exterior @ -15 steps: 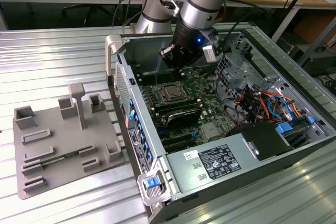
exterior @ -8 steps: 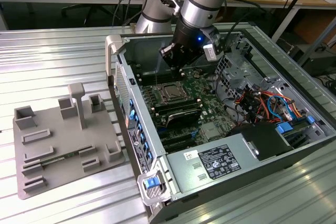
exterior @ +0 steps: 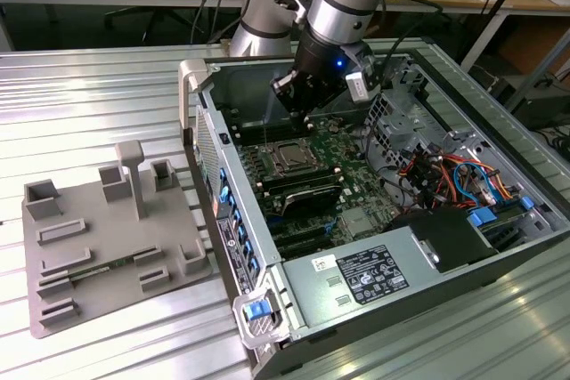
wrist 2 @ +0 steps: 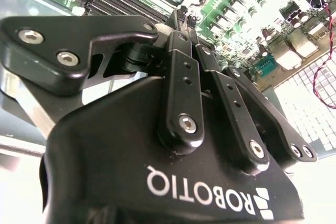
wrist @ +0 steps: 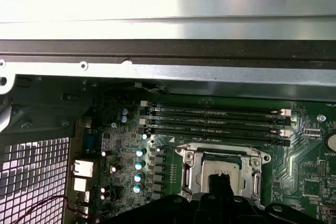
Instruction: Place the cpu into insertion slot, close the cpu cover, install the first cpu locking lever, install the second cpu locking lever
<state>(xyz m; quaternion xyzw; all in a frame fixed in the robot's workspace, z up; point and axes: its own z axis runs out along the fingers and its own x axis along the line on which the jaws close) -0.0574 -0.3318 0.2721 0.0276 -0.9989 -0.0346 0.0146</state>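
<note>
Ribbed metal bench (exterior: 89,86), open PC case (exterior: 249,86): gripper (exterior: 301,117), fingertips pressed together w/ nothing seen between them, hangs over motherboard (exterior: 343,144). Cpu (exterior: 290,157) lies in insertion slot (exterior: 271,154), at gripper's 6 o'clock, exterior view.

The fingers (wrist 2: 184,61) are showing smooth, semi-gloss black surfaces; just beyond their tips the cpu cover (wrist: 189,171) is gleaming as bare silver metal.

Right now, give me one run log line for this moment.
gripper: shut, over the insertion slot | cpu: in slot | cpu cover: down over it
</note>
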